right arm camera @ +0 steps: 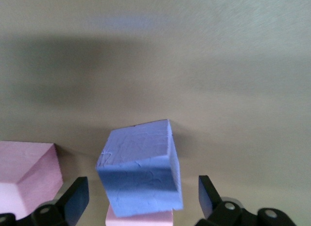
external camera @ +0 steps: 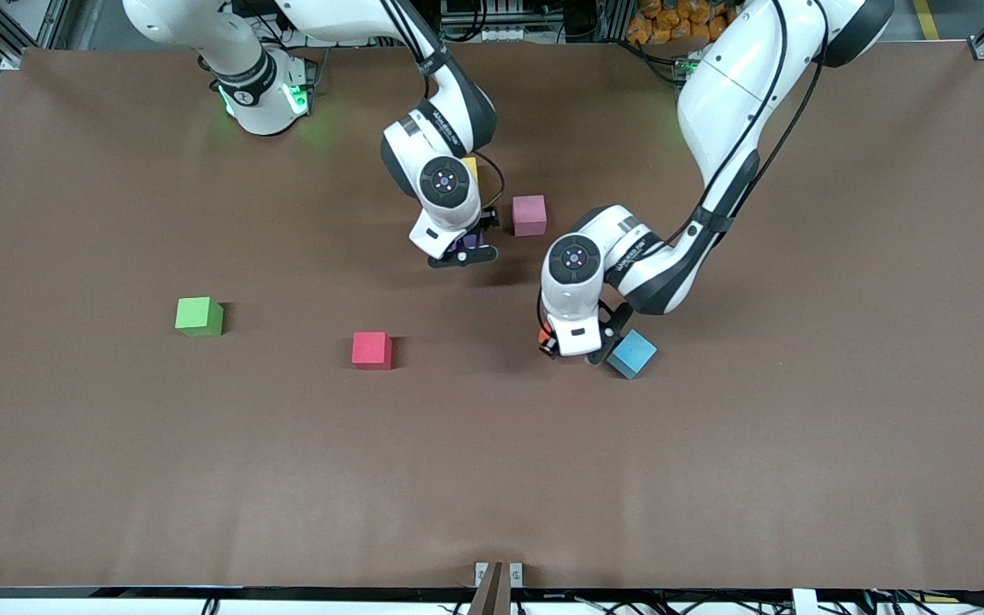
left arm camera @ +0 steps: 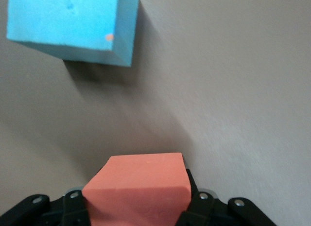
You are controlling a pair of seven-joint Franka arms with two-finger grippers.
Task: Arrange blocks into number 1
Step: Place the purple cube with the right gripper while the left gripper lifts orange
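Front: right gripper [external camera: 464,250] low over purple block [external camera: 460,243], beside pink block [external camera: 530,214]; yellow block [external camera: 471,166] peeks past arm. Likely column of the 1 building here. Left gripper [external camera: 571,346] at orange block [external camera: 544,333], blue block [external camera: 632,354] just beside. Green block [external camera: 199,316], red block [external camera: 371,350] well apart, unplaced.

Left wrist: fingers [left arm camera: 73,206] clamp orange block [left arm camera: 138,187]; blue block [left arm camera: 73,24] near.

Right wrist: fingers [right arm camera: 73,201] spread, clear of purple block [right arm camera: 141,167], which sits askew beside second pink block [right arm camera: 138,218]. Looks released.

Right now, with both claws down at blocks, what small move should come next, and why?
Probably lift the right claw straight up: its fingers stand apart from the purple block, which sits askew beside a pink block. The left claw is shut on the orange block beside the light blue block.
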